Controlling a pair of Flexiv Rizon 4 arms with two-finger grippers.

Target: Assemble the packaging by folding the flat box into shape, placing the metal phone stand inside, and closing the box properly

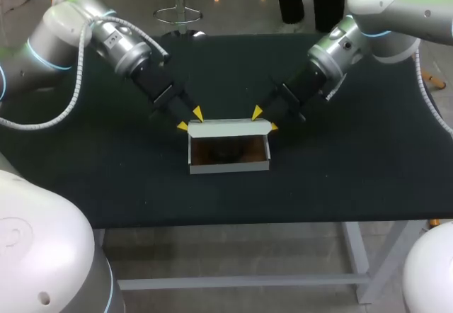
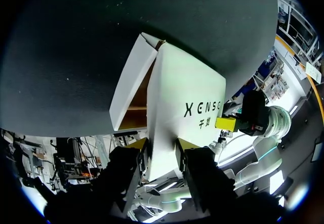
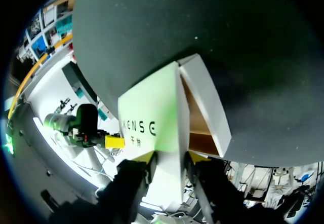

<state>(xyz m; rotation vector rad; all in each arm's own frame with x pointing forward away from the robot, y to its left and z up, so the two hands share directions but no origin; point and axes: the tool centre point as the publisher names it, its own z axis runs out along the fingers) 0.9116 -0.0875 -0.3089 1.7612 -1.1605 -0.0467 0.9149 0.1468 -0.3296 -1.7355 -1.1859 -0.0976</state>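
- Dead centre on the dark bench [image 1: 354, 164] sits the white box [image 1: 228, 163], already folded into shape, open side up and brown inside.
- Something dark lies in the bottom of it, too murky to make out.
- Along the far wall the lid flap [image 1: 228, 123] is up and not yet folded over the opening.
- From the left comes the left pincer [image 1: 190, 120], down at the box's far-left corner with one yellow tip on either side.
- Up close from its wrist, the left pincer [image 2: 162, 144] has the lid flap [image 2: 187, 87] squeezed between both fingers, clamped on the white card.
- Mirror image on the other side: the right pincer [image 1: 265, 120] is at the far-right corner.
- Its wrist camera shows the right pincer [image 3: 171, 157] likewise closed onto the lid flap [image 3: 152, 112], fingers pressing from both sides.
- Each wrist view catches the other pincer's yellow tip at the flap's opposite end.
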